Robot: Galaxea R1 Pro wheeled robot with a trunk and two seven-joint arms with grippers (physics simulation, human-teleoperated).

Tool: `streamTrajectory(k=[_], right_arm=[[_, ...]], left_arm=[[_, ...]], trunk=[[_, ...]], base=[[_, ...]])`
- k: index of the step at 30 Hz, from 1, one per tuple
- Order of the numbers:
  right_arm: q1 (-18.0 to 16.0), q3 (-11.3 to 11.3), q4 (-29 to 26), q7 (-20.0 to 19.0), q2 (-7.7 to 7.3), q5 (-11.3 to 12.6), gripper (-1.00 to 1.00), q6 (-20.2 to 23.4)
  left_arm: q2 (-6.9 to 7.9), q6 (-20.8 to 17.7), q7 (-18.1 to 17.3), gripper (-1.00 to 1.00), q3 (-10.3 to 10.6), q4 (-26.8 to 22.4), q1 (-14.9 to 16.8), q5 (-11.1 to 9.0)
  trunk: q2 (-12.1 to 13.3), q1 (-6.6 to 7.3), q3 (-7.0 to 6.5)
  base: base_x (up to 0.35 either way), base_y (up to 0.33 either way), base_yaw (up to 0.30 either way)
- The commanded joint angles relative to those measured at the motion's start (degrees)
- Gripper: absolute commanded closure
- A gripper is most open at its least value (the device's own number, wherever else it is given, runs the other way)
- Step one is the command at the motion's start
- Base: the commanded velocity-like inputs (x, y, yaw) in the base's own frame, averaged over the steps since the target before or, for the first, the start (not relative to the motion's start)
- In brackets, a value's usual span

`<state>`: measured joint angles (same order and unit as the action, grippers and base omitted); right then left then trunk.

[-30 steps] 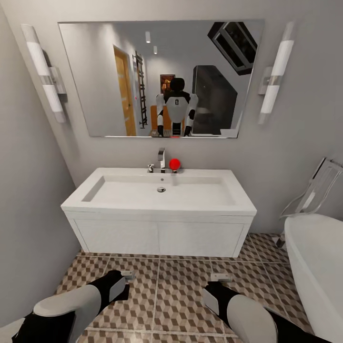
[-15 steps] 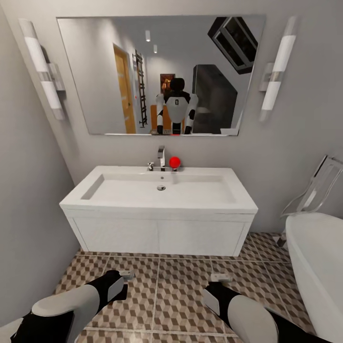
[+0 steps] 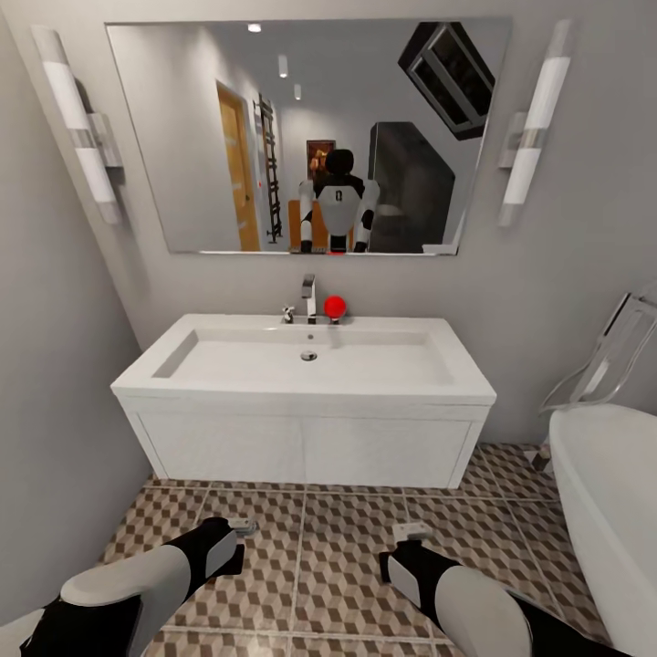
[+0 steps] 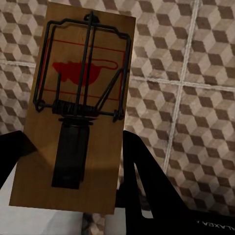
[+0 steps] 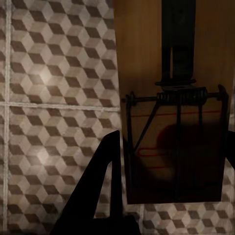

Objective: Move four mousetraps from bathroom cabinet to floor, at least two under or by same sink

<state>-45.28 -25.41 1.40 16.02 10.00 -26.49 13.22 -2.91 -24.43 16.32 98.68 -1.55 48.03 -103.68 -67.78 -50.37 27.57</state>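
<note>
Standing before the sink (image 3: 306,401), the robot holds both arms low over the bathroom floor (image 3: 338,557), with a mousetrap in each gripper. On the far left a tube wall light (image 3: 78,123) hangs beside the wide mirror (image 3: 228,119), which reflects the robot's white trunk and black head.

The left gripper (image 3: 239,526) sits at about 7 o'clock in the head view, just in front of the sink's flat white front. In the left wrist view its dark fingers (image 4: 147,181) close on either side of the left mousetrap (image 4: 78,112), a brown wooden board with a black wire bar, a coil spring and a red mouse outline printed on it. The board hangs above the cube-patterned tiles, and I cannot tell how near the tiles it is.

At the centre, the chrome tap (image 3: 308,299) stands at 12 o'clock on the basin, with a red ball (image 3: 335,307) just beside it.

The right gripper (image 3: 411,529) sits at about 5 o'clock, also close to the sink front. In the right wrist view one dark finger (image 5: 105,191) presses at the edge of the right mousetrap (image 5: 171,112), which lies in shadow over the tiles, gripped.

At the far right the white bathtub (image 3: 607,511) curves in, with a chrome bath tap behind it and a second wall light (image 3: 534,123) above.
</note>
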Motion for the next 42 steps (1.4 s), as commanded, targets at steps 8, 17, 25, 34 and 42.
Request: streamTrajectory(k=[8, 17, 25, 34, 42], right_arm=[[-0.1, -0.4, 0.1, 0.1, -0.13, -2.4, 1.0, 0.1], [-0.1, -0.4, 0.1, 0.1, -0.11, -2.4, 1.0, 0.1], [-0.1, -0.4, 0.1, 0.1, -0.15, -2.4, 1.0, 0.1], [-0.1, -0.4, 0.1, 0.1, -0.15, -2.4, 1.0, 0.1], [-0.1, -0.4, 0.1, 0.1, -0.15, -2.4, 1.0, 0.1]], left_arm=[[-0.26, -0.2, 0.3, 1.0, 0.4, -0.2, 0.0, -0.5], [-0.34, -0.3, 0.4, 1.0, 0.4, -0.2, 0.0, -0.5], [-0.33, -0.3, 0.4, 1.0, 0.4, -0.2, 0.1, -0.5], [-0.24, -0.4, 0.3, 1.0, 0.4, -0.2, 0.1, -0.5], [-0.18, -0.5, -1.0, 1.0, 0.4, -0.2, 0.1, -0.5]], trunk=[[-3.3, -1.77, 1.5], [-6.9, -3.74, 3.12], [-10.1, -5.5, 4.55], [-13.7, -7.48, 6.17], [-16.9, -9.23, 7.6]], base=[[0.0, 0.0, 0.0], [0.0, 0.0, 0.0], [0.0, 0.0, 0.0], [0.0, 0.0, 0.0], [0.015, 0.0, 0.0]])
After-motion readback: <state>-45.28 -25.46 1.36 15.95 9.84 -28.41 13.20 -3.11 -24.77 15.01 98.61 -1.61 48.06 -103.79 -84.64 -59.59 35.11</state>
